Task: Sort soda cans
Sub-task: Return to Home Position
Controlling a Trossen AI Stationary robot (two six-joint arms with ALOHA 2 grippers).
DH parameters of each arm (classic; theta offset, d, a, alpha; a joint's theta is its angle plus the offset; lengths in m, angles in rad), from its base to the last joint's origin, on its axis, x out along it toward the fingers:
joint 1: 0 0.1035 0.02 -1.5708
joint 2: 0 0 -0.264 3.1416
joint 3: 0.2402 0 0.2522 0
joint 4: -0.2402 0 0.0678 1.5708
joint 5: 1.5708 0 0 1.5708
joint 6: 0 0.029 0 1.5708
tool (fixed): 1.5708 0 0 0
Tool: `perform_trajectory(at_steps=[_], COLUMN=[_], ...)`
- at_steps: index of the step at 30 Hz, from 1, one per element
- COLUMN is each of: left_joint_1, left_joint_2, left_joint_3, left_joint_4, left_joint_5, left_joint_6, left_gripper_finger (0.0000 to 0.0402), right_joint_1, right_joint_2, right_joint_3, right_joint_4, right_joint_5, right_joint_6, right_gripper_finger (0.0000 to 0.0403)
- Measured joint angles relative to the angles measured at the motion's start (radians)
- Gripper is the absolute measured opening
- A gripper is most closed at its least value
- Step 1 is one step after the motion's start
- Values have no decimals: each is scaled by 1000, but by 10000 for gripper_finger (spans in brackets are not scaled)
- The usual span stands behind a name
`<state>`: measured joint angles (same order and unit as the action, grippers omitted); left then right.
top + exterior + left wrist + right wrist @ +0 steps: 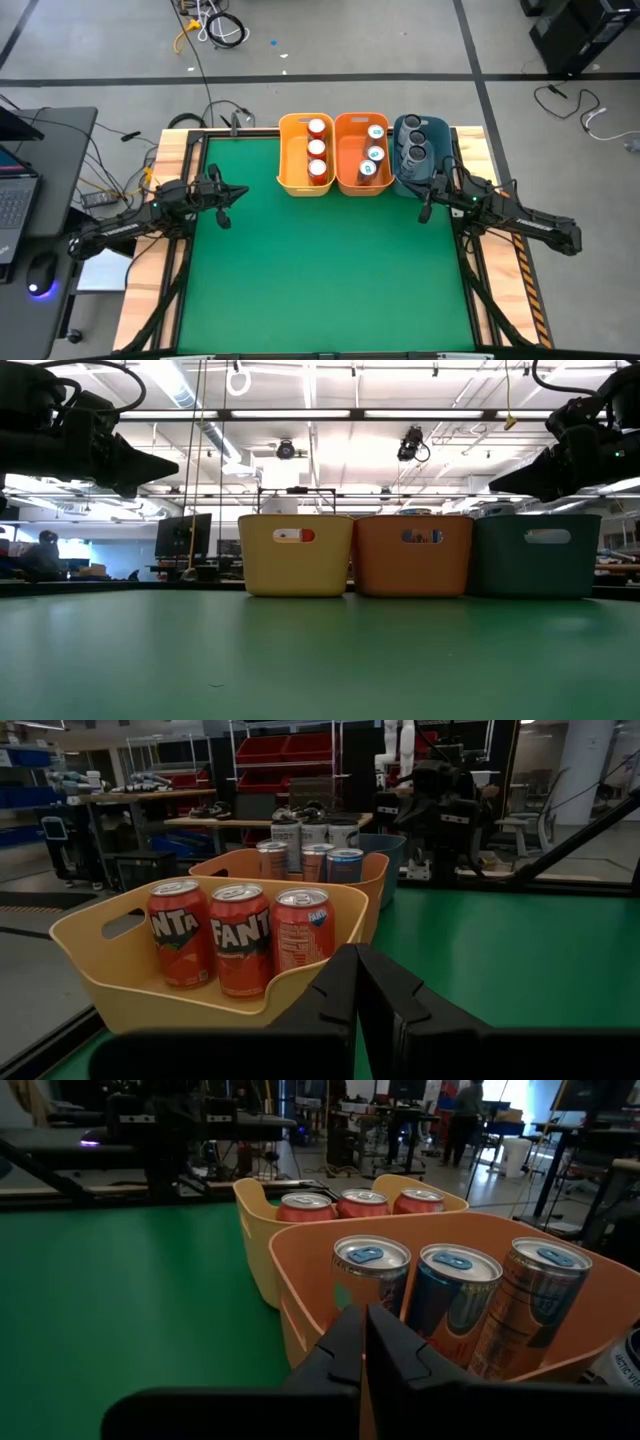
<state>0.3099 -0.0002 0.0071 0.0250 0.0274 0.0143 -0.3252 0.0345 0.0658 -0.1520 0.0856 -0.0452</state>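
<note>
Three bins stand side by side at the table's far edge. The yellow bin (305, 155) holds three red-orange soda cans (240, 935) upright. The orange bin (362, 153) holds three dark-blue-and-orange-red cans (452, 1305). The dark blue bin (420, 150) holds dark cans (416, 140). My left gripper (228, 195) hovers shut over the table's left edge, left of the yellow bin. My right gripper (428, 200) hovers shut at the right, just in front of the blue bin. Neither has anything between its fingers.
The green mat (320, 270) spreads bare in front of the bins. Wooden borders (490, 160) and black frame rails edge it. A desk with a laptop (15, 200) and a mouse stands off the left side.
</note>
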Motion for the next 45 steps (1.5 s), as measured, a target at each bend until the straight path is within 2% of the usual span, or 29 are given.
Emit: perform_trajectory(at_steps=[45], left_joint_1=[0], left_joint_2=[0], left_joint_3=[0], left_joint_4=[0], left_joint_5=[0], left_joint_6=[0], left_gripper_finger=[15], right_joint_1=[0], right_joint_2=[0], right_joint_3=[0], right_joint_4=[1], right_joint_5=[-1], right_joint_6=[0], right_gripper_finger=[7])
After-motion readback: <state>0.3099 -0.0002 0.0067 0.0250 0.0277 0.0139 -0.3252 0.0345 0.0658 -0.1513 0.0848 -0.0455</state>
